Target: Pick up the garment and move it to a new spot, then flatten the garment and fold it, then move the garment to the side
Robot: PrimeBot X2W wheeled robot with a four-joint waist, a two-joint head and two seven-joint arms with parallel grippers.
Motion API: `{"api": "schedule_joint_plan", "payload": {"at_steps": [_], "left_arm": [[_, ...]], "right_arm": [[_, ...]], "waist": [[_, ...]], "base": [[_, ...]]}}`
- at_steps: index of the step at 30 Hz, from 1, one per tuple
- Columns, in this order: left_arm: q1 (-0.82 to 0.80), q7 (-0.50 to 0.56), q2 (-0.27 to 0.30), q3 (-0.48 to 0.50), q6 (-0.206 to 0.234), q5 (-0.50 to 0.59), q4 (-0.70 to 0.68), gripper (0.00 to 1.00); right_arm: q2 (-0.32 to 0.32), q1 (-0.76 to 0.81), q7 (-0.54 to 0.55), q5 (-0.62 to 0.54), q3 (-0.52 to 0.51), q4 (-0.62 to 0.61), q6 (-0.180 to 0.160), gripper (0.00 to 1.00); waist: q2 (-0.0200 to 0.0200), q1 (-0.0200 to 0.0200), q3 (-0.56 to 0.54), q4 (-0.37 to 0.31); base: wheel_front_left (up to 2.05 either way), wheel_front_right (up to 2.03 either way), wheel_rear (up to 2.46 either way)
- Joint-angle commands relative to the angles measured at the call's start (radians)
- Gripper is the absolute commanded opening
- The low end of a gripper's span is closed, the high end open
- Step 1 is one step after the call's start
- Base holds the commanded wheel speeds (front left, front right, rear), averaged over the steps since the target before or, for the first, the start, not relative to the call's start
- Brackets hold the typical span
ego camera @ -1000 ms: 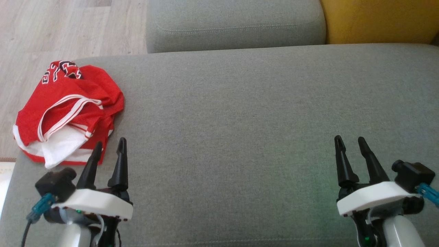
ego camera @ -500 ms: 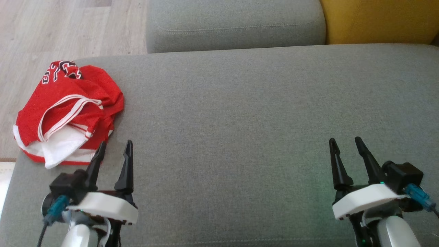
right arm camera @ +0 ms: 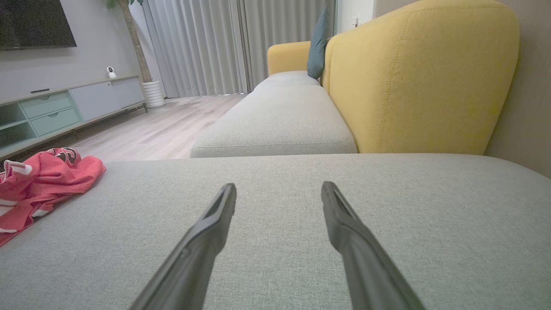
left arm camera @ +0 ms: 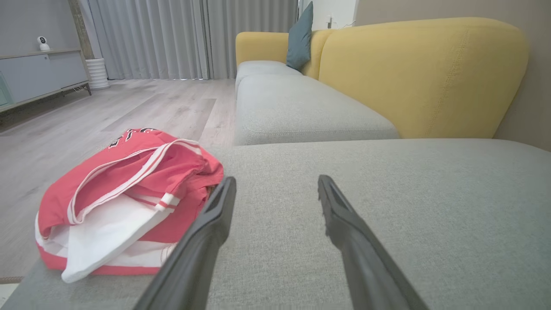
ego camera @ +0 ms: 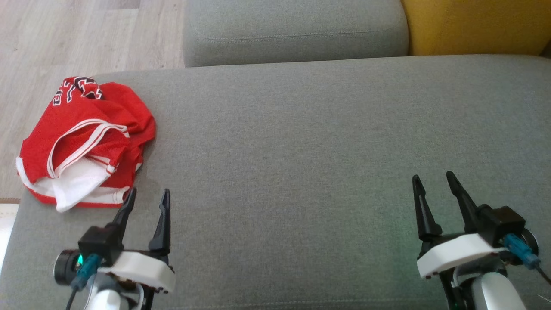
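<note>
A broad grey fabric sofa cushion (ego camera: 301, 142) stretches out before a mustard-yellow upholstered backrest (ego camera: 473, 26) rising beyond its far right corner. A crumpled red-and-white mesh jersey (ego camera: 86, 133) lies heaped at the cushion's left edge, toward the far corner. The left gripper (ego camera: 148, 191) is poised just beside the jersey's near hem, fingers spread and empty. The right gripper (ego camera: 432, 175), likewise spread and empty, is over the cushion's near right corner, well apart from the jersey.

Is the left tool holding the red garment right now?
No, the left tool stands open and empty beside the red garment, which lies crumpled on the grey cushion.
</note>
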Motion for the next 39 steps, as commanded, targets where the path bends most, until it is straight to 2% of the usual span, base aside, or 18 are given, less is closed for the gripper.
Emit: {"api": "schedule_joint_plan", "payload": {"at_steps": [1, 6, 28, 34, 39], "left_arm": [[-0.033, -0.012, 0.006, 0.033, 0.007, 0.003, -0.026, 1.0], [-0.036, -0.012, 0.003, 0.035, 0.01, -0.005, -0.01, 1.0], [-0.045, -0.012, 0.007, 0.028, 0.029, 0.003, -0.009, 1.0], [-0.056, -0.012, 0.011, 0.03, 0.035, 0.003, -0.006, 1.0], [-0.065, -0.012, 0.018, 0.04, 0.042, 0.002, -0.007, 1.0]], "right_arm": [[-0.003, -0.014, -0.012, 0.008, 0.017, -0.031, -0.001, 1.0], [-0.003, -0.013, -0.02, 0.045, 0.01, -0.024, -0.001, 1.0], [-0.002, -0.018, -0.017, 0.045, 0.009, -0.018, -0.001, 1.0], [-0.002, -0.015, -0.013, 0.043, 0.009, -0.032, -0.001, 1.0], [-0.002, -0.013, -0.007, 0.05, 0.023, -0.04, -0.001, 1.0]], "waist": [[0.0, 0.0, 0.001, 0.0], [0.0, 0.0, 0.002, 0.001], [0.0, 0.0, 0.004, 0.011], [0.0, 0.0, 0.004, 0.047], [0.0, 0.0, 0.001, 0.107]], "base": [[0.0, 0.0, 0.0], [0.0, 0.0, 0.0], [0.0, 0.0, 0.0], [0.0, 0.0, 0.0], [0.0, 0.0, 0.0]]}}
